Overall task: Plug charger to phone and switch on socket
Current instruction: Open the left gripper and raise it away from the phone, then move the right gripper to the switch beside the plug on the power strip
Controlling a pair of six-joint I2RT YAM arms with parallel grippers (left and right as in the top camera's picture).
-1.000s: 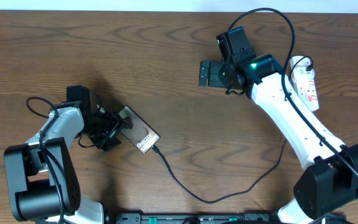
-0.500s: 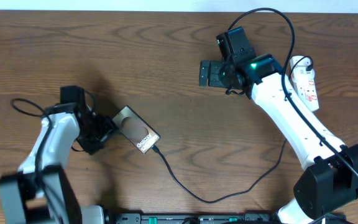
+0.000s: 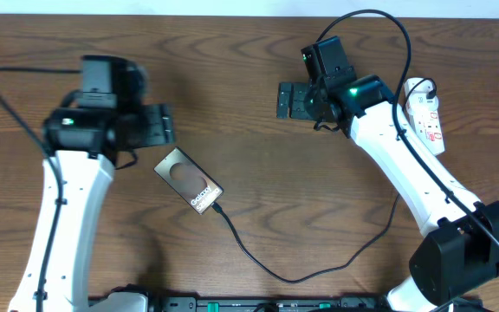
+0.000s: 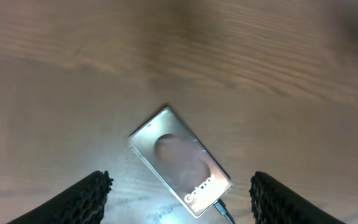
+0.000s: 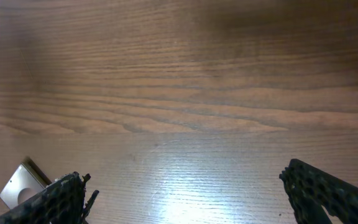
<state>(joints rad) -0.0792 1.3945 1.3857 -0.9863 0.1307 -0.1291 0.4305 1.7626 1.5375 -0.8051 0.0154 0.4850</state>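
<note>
Left gripper (image 3: 165, 126) hovers part open and right gripper (image 3: 286, 101) wide open, both empty; the left sits at eleven o'clock of the flat bronze phone (image 3: 189, 180), whose five o'clock end meets a thin black charger cable (image 3: 271, 270).

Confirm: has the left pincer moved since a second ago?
Yes. The left pincer has gone up-frame, from beside the phone to well above it in the overhead view; phone unmoved.

Phone (image 3: 189, 180) lies flat on the table (image 3: 232, 69), a bit left of the middle, turned at an angle. The charger (image 3: 293, 280) comes off the phone's right end, dips toward the edge where the arms stand, then curves up to the right. The socket (image 3: 424, 117) is way over by the right edge, toward the back. The left gripper (image 3: 167, 126) hangs just behind the phone, and the right gripper (image 3: 284, 101) is back-centre.
</note>
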